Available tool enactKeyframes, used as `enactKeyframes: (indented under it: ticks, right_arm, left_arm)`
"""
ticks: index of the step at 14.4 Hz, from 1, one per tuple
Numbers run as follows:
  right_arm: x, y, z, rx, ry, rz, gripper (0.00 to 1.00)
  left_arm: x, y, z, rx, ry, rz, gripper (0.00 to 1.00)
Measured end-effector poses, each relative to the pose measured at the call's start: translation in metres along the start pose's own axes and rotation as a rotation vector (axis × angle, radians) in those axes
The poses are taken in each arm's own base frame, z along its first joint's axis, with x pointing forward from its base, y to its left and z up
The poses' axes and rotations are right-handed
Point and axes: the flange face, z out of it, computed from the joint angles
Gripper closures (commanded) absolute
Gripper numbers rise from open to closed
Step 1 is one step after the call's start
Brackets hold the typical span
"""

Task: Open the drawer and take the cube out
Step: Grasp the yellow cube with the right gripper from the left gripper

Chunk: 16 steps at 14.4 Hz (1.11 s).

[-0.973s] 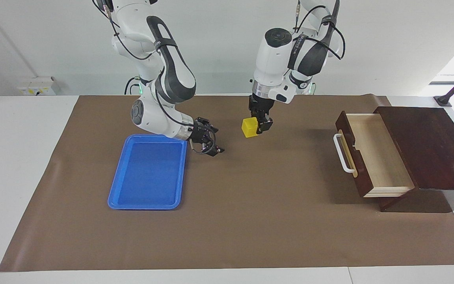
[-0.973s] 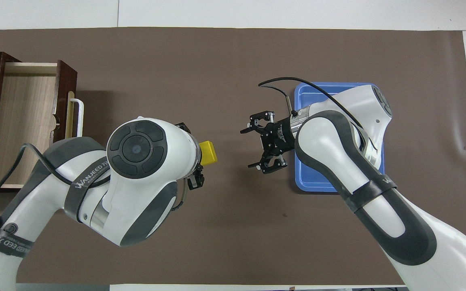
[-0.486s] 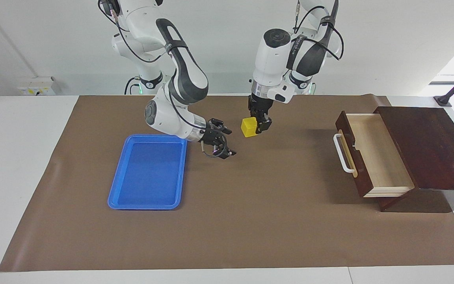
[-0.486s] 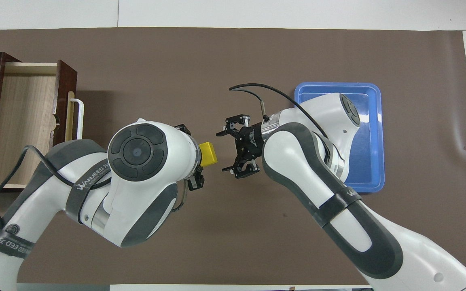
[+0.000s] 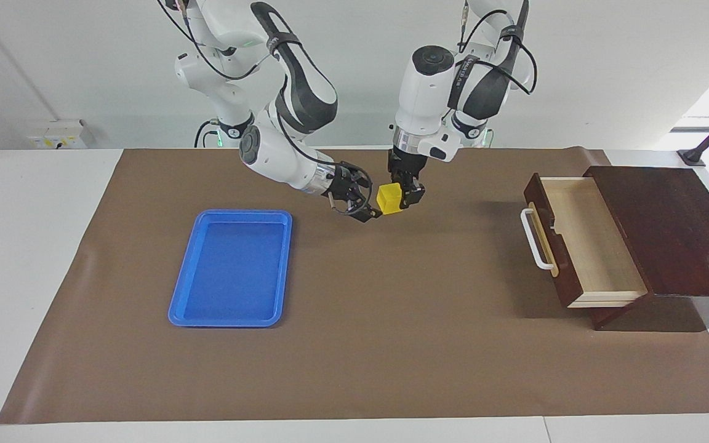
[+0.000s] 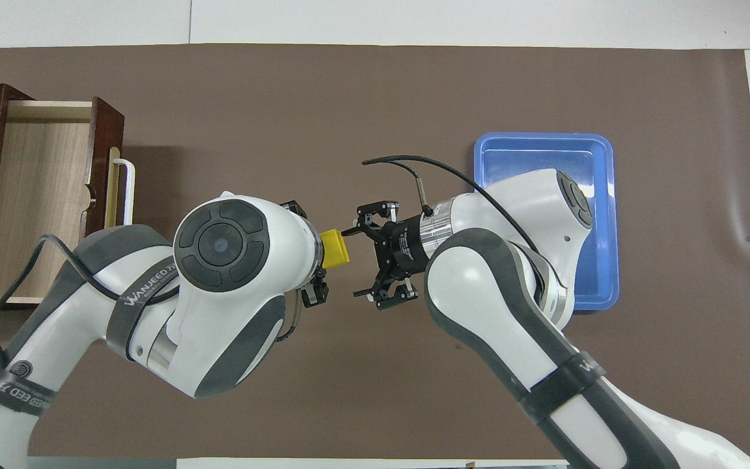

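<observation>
My left gripper [image 5: 404, 194] is shut on the yellow cube [image 5: 389, 199] and holds it in the air over the mat's middle. In the overhead view the cube [image 6: 335, 247] sticks out from under the left wrist. My right gripper [image 5: 369, 200] is open and level with the cube, right beside it on the tray's side; its fingertips [image 6: 354, 231] are almost at the cube, and I cannot tell if they touch it. The drawer [image 5: 582, 240] is pulled open at the left arm's end of the table, its white handle [image 5: 534, 240] toward the middle. Its pale inside [image 6: 36, 195] is bare.
A blue tray [image 5: 231, 267] lies on the brown mat [image 5: 391, 344] toward the right arm's end and holds nothing; in the overhead view the right arm covers part of it [image 6: 544, 146]. The dark wooden cabinet top [image 5: 668, 227] stands over the drawer.
My right gripper has moved from beside the blue tray up to the cube, staying open. My left gripper has held the cube nearly still.
</observation>
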Motion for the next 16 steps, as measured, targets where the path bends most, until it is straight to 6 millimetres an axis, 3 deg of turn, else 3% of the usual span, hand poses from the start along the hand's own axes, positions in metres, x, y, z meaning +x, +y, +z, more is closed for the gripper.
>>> enactKeyframes:
  ticks: [8, 14, 16]
  right_arm:
    - [-0.003, 0.010, 0.018, 0.044, 0.039, -0.008, 0.00]
    - [0.000, -0.004, -0.006, 0.067, 0.020, 0.002, 0.00]
    - [-0.003, -0.004, -0.005, 0.067, 0.018, -0.004, 0.00]
  left_arm:
    - [0.007, -0.001, 0.008, 0.012, 0.017, -0.008, 0.87]
    - [0.005, -0.001, 0.005, 0.000, 0.002, -0.004, 0.87]
    - [0.004, -0.002, 0.005, 0.000, 0.002, -0.004, 0.87]
